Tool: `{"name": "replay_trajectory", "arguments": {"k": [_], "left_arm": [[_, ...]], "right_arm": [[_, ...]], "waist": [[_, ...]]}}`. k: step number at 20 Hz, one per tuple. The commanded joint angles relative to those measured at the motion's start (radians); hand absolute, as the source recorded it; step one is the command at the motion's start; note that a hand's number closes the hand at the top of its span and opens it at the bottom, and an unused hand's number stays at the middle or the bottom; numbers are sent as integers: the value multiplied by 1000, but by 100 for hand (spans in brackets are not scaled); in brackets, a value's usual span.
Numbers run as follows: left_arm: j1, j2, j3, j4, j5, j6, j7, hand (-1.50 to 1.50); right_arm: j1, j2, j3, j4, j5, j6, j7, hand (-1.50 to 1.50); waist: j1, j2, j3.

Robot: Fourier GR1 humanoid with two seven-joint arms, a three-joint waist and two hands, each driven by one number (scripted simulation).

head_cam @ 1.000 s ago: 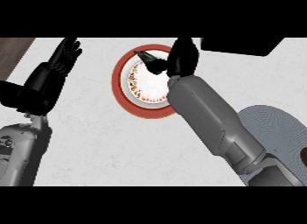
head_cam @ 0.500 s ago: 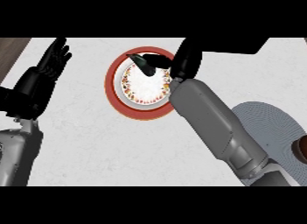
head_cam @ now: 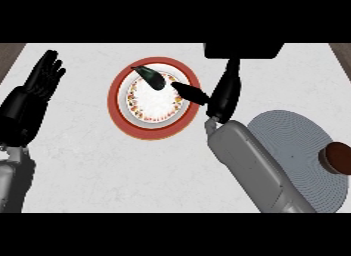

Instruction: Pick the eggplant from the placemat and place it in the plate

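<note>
Already eggplant (head_cam: 151,78) in plate (head_cam: 126,117), right hand (head_cam: 224,95) released alongside, brown disc (head_cam: 342,157) on placemat (head_cam: 296,145).

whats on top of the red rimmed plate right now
A dark elongated eggplant lies on the round red-rimmed white plate, near its far edge. The right hand is open, its thumb over the plate's right side, hiding that part.

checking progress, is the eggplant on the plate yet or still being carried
Done: the eggplant lies on the red-rimmed plate, off the grey placemat. In hand: nothing; the right hand is open beside it. Left: only pulling that hand clear. The left hand rests open.
</note>
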Motion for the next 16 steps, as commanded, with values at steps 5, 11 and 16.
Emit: {"name": "replay_trajectory", "arguments": {"k": [5, 11, 16], "left_arm": [[35, 24, 50, -39, 36, -36, 28, 0], [-2, 2, 44, -4, -2, -32, -10, 0], [14, -36, 17, -13, -39, -1, 10, 0]], "right_arm": [[347, -123, 76, -387, 80, 54, 39, -150], [512, -203, 34, -567, 83, 138, -2, -150], [636, -276, 29, -711, 200, 175, 87, -150]], "waist": [[-21, -6, -1], [-13, 0, 0], [-16, -2, -1]]}}
